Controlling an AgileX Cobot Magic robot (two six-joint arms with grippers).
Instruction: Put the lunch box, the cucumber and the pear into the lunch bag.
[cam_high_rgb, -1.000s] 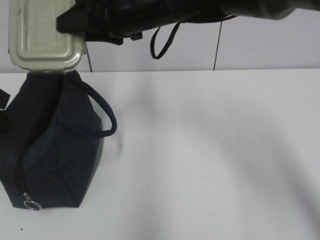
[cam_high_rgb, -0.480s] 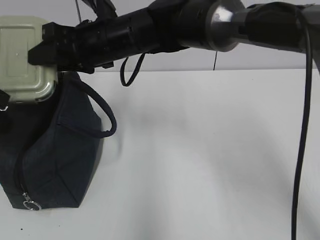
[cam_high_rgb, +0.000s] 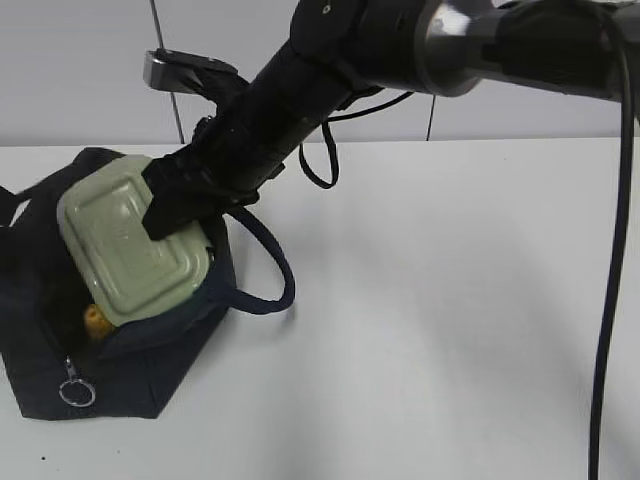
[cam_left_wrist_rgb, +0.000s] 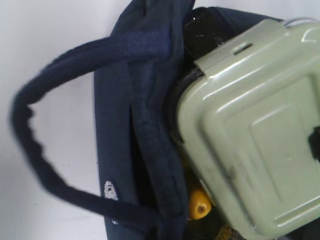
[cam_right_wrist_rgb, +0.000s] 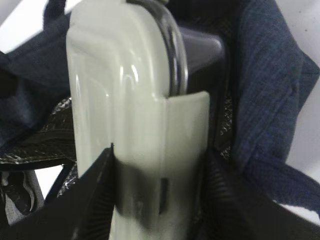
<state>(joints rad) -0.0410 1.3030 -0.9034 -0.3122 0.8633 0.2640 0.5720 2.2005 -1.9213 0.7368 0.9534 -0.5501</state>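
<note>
Right wrist view puts the nearest things first: the right gripper (cam_right_wrist_rgb: 159, 192) has its two dark ribbed fingers (cam_right_wrist_rgb: 95, 200) clamped on the edge of the lunch box (cam_right_wrist_rgb: 125, 100), one on each side of the pale green lid where its clip flap folds down. The clear base shows as a curved rim behind the lid. Around the box lies the navy fabric of the lunch bag (cam_right_wrist_rgb: 270, 85), with a dark crinkled lining visible in its opening.

In the left wrist view the lunch box (cam_left_wrist_rgb: 255, 130) sits tilted in the open mouth of the lunch bag (cam_left_wrist_rgb: 145, 125), its lid facing the camera. A yellow tip of the pear (cam_left_wrist_rgb: 199, 205) peeks out just beneath the box, inside the bag. One loop handle (cam_left_wrist_rgb: 55, 145) curves out over the white table (cam_left_wrist_rgb: 45, 40). The left gripper does not appear in this view, so its fingers cannot be judged.

In the exterior view the zipper ring (cam_high_rgb: 76, 390) hangs against the bag's near side. Farther back the lunch box (cam_high_rgb: 135, 240) rests slanted in the bag (cam_high_rgb: 150, 360), with the pear (cam_high_rgb: 97, 321) showing at its lower edge. The right gripper (cam_high_rgb: 180, 205) holds the box's upper right edge, its black arm (cam_high_rgb: 400, 50) reaching in from the upper right.
</note>
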